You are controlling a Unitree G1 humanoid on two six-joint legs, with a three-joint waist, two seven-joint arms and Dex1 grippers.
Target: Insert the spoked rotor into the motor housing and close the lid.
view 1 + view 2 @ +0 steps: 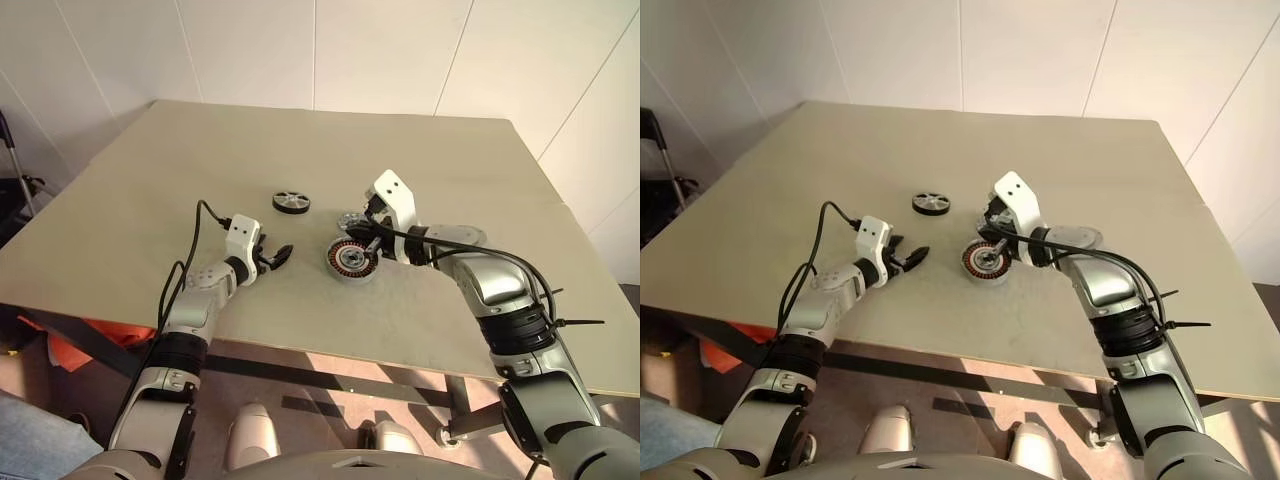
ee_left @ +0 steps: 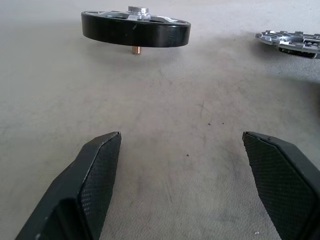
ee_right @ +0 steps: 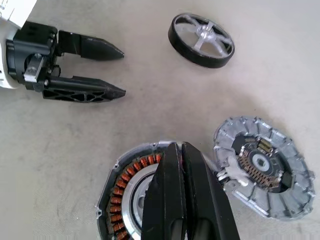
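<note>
A beige tabletop (image 1: 450, 170) is set into a corner of white panelled walls (image 1: 380, 50), sunlit floor (image 1: 400, 375) seen beneath.

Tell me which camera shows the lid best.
The right wrist view: the lid lies flat on the table, nearly whole, beside the motor housing. The left wrist view catches just its edge; in the eye views the right arm hides most of it.
</note>
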